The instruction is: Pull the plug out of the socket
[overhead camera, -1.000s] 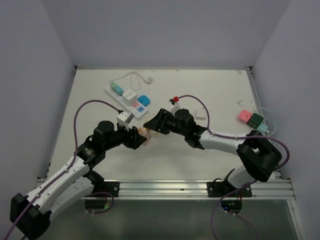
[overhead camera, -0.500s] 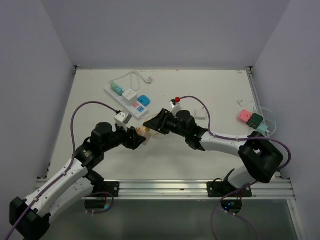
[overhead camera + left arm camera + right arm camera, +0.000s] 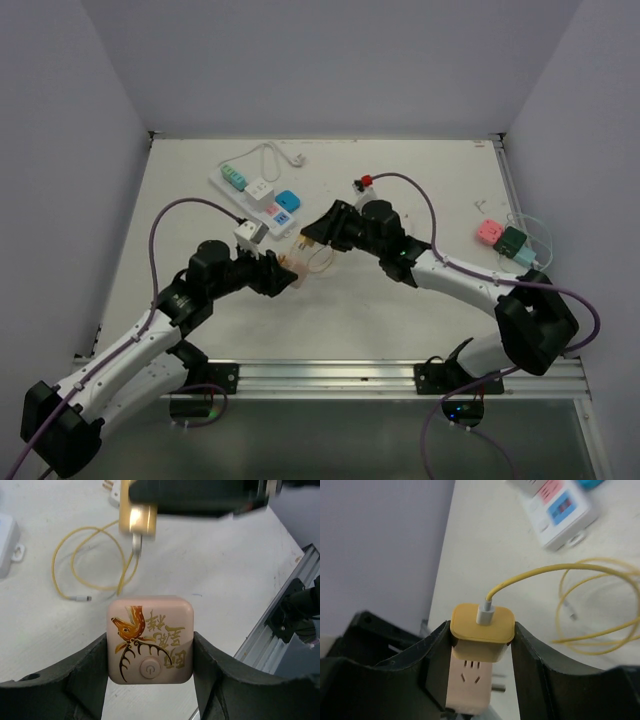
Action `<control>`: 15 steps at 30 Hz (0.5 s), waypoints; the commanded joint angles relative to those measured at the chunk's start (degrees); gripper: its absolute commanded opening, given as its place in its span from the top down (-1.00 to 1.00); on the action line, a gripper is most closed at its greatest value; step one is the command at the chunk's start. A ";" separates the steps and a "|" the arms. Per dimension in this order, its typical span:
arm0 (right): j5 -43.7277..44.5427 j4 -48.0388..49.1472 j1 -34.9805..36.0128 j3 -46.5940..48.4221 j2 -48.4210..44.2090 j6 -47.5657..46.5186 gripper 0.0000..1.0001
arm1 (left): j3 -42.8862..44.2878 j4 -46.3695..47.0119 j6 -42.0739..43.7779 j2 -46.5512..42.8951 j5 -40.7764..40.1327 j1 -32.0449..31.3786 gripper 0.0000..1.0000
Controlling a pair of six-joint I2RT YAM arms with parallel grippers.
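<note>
item 1, left gripper (image 3: 150,647): 2 dark fingers closed on the 2 opposite sides of a pink cube adapter (image 3: 150,640). the jaws stand part open, as wide as the cube. the cube shows a brown and gold deer print and a round power button on the face toward the wrist camera. it is held above the table (image 3: 400,300), near the middle.

item 2, right gripper (image 3: 482,635): fingers pinched on the sides of the yellow plug (image 3: 482,625), with a narrow gap set by the plug body. a white connector sits in the plug's top and a yellow cable (image 3: 95,528) runs from it, looping on the table below.

item 3, plug position: out of the cube adapter and apart from it. the cube's outlet slots show bare just beyond the plug in the right wrist view.

item 4, white power strip (image 3: 258,195): flat on the far left of the table, well apart from both grippers, with pink, teal and blue faces.
</note>
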 commanded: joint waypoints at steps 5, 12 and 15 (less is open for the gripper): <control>16.91 -6.19 -10.06 7.22 -3.77 -13.08 1.00 | 0.64 -8.21 -1.32 4.78 5.68 -1.02 1.00; 20.51 -17.33 -11.12 9.42 -7.54 -18.45 1.00 | 2.05 -10.14 -2.10 2.42 -0.02 -1.20 1.00; 22.79 -26.20 -11.82 11.71 -8.68 -22.40 1.00 | 3.01 -11.55 -2.37 0.57 -4.76 -1.20 1.00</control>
